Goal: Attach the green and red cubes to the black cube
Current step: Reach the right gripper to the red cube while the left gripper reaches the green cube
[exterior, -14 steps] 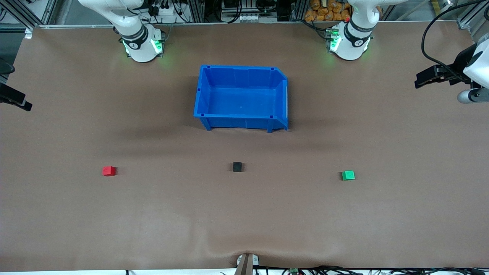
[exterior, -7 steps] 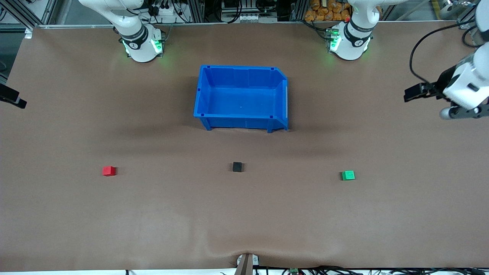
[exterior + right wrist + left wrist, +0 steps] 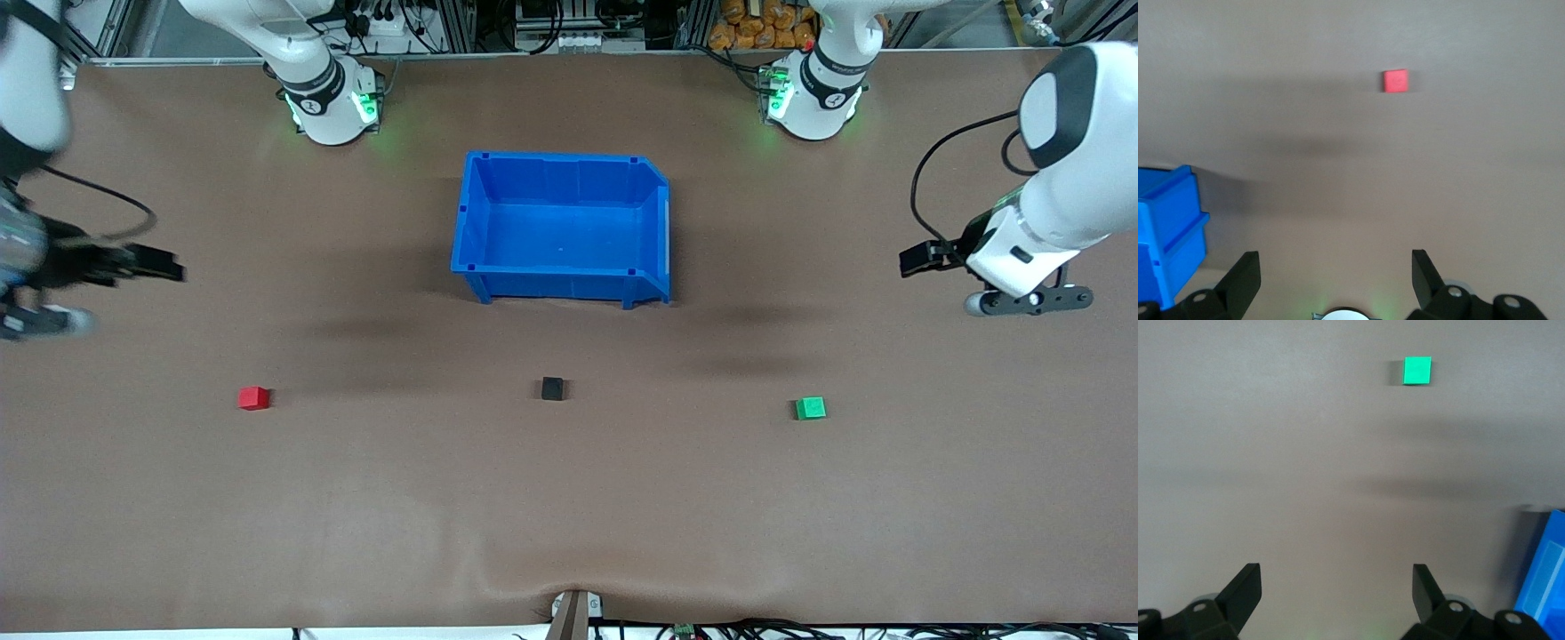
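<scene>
The black cube [image 3: 552,388] sits on the brown table, nearer to the front camera than the blue bin. The red cube [image 3: 253,397] lies toward the right arm's end and shows in the right wrist view [image 3: 1395,81]. The green cube [image 3: 810,408] lies toward the left arm's end and shows in the left wrist view [image 3: 1417,370]. My left gripper [image 3: 920,258] is up over bare table, open and empty [image 3: 1335,573]. My right gripper [image 3: 147,264] is up over bare table, open and empty [image 3: 1333,257]. All three cubes stand well apart.
The large blue bin [image 3: 560,222] stands in the middle of the table between the arm bases; its corner shows in both wrist views [image 3: 1545,587] [image 3: 1168,227]. A cable [image 3: 925,187] hangs at the left wrist. A small bracket [image 3: 575,609] sits at the table's front edge.
Both arms have swung in from the table's ends toward the middle and toward the cubes' row. Both grippers stay open. The cubes have not moved.
</scene>
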